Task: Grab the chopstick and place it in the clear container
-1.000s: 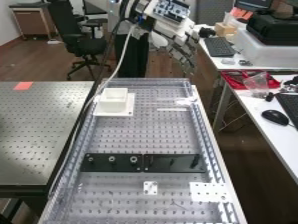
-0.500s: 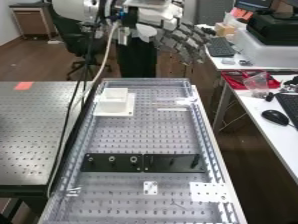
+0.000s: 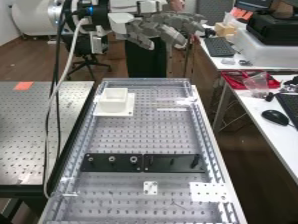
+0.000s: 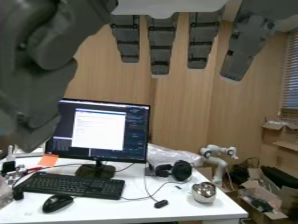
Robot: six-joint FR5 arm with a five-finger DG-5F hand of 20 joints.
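Bench (image 3: 143,137) had open room, hand (image 3: 156,27) was open

Seen above the far edge, its nearly straight, spread fingers held nothing visible. A white box (image 3: 114,106) stood near that edge, bare surface between it and 2 black plates (image 3: 111,167).

The robot hand (image 3: 159,26) holds its dark grey fingers straight, its thumb (image 4: 36,60) apart from them. Out past the thumb I see a lit, black-framed flat monitor (image 4: 100,131) on a white-topped table (image 4: 149,209), with a black keyboard (image 4: 70,185) and a rounded black mouse (image 4: 58,202) near it. Beyond the fingertips are black headphones (image 4: 181,170), a shiny, round silver vessel (image 4: 203,192) and a light wood-panelled wall (image 4: 183,107).
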